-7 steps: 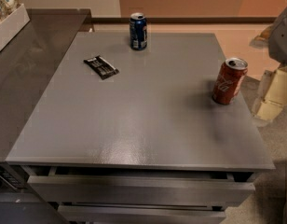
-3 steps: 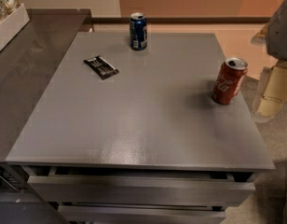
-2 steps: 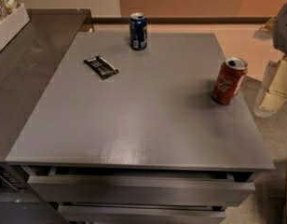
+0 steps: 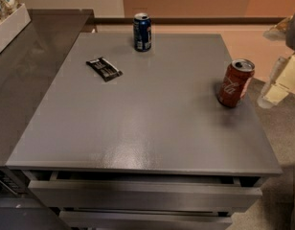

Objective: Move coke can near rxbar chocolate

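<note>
Red body, white script, silver top noted on coke can point(image 4: 235, 83), 3 o'clock on plain grey table point(image 4: 152, 128). Black wrapper with pale markings seen on rxbar chocolate point(image 4: 104, 68), 10 o'clock. Blue can point(image 4: 142, 31), silver-topped, 12 o'clock. Cream-white gripper point(image 4: 276, 87) seen beyond table edge, 3 o'clock.

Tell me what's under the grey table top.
Two drawers sit under the table top, the upper one pulled slightly out. Their insides are hidden. The gripper hangs beyond the table's right edge, apart from the coke can.
</note>
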`<act>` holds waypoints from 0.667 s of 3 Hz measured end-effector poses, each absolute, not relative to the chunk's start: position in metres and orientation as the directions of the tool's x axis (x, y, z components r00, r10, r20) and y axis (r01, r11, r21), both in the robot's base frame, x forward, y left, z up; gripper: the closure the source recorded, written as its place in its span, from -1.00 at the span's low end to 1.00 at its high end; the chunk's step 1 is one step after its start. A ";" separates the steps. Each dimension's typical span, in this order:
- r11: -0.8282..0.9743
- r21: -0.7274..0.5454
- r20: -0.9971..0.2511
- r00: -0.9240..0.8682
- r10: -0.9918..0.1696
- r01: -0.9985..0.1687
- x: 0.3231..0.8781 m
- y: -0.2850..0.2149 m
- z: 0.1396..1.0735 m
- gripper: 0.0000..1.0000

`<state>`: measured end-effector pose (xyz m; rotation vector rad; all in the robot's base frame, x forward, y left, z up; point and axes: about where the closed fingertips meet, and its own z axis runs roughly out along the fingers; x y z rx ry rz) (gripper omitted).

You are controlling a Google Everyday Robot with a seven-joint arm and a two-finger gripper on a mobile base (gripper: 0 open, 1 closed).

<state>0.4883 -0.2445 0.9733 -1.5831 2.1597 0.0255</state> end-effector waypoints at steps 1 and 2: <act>0.360 -0.256 -0.429 -0.228 -0.874 -0.897 0.508 -0.249 0.961 -1.00; 0.380 -0.253 -0.465 -0.233 -0.854 -0.890 0.526 -0.254 0.951 -1.00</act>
